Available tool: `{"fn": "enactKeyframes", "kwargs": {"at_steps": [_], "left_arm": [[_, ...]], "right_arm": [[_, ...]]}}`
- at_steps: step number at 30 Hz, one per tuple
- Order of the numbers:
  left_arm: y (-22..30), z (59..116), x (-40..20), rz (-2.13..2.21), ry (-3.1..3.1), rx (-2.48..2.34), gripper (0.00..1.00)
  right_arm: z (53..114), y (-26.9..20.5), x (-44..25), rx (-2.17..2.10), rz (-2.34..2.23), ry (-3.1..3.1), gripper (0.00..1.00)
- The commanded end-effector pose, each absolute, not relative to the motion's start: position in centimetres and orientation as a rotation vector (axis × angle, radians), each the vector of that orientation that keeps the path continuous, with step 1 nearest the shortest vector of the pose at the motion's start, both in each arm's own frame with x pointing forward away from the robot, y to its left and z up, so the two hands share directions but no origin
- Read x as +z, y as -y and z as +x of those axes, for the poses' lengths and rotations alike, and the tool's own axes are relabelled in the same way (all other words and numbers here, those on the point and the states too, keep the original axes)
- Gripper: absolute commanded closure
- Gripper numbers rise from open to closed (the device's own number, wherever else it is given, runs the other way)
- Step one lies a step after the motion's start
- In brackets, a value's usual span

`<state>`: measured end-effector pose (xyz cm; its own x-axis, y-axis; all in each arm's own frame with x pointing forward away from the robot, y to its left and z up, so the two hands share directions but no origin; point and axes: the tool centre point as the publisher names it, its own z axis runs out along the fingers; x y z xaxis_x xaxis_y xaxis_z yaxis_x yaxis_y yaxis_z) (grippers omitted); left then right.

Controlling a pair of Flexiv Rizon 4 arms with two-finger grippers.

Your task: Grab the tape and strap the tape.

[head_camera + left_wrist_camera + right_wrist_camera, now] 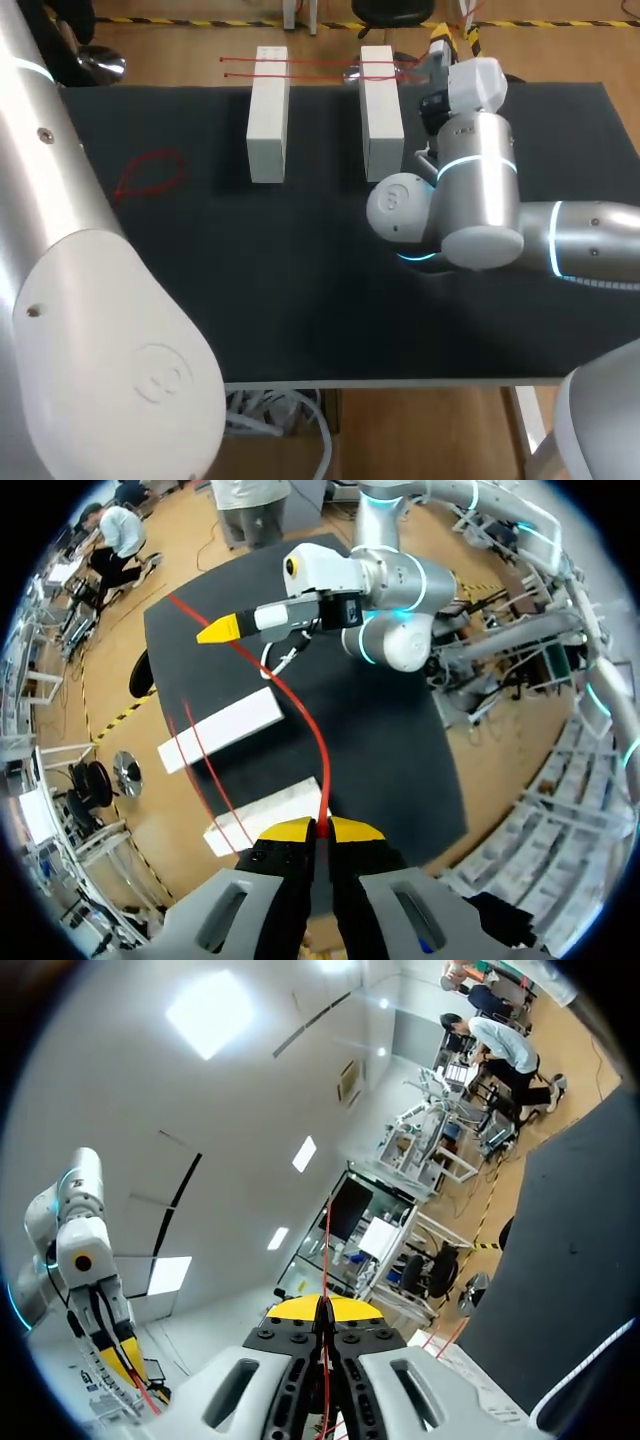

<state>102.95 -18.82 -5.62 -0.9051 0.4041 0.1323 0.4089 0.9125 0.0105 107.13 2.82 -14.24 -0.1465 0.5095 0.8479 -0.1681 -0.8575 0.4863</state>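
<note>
A thin red tape (300, 62) runs in two lines across the far ends of two white blocks (268, 115) (381, 110) standing on the black table (300, 290). My right gripper (440, 48) is just past the right block, shut on the tape (326, 1240) between its yellow tips (322, 1305). My left gripper (320, 828) is high above the table and out of the head view. It is shut on the tape (300, 710), which curves down from it to the right gripper (225, 632). A loose red loop (150, 175) shows over the table's left part.
My left arm's white casing (90, 330) fills the head view's near left. The right arm's elbow (470, 200) hangs over the table beside the right block. Dark bare tabletop stretches in front of the blocks.
</note>
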Motion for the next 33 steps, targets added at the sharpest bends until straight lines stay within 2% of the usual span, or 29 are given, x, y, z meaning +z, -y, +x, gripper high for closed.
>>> {"fn": "enactKeyframes", "kwargs": {"at_steps": [1,33], "left_arm": [[18.9,103.4,-5.0,-0.564,2.898,-0.096,1.0],[17.2,104.1,-4.4,-0.222,3.039,-0.087,1.0]], "right_arm": [[107.3,-2.4,-13.9,2.054,1.682,-0.402,1.0],[107.0,-2.0,-13.3,1.99,1.51,-0.502,1.0]]}}
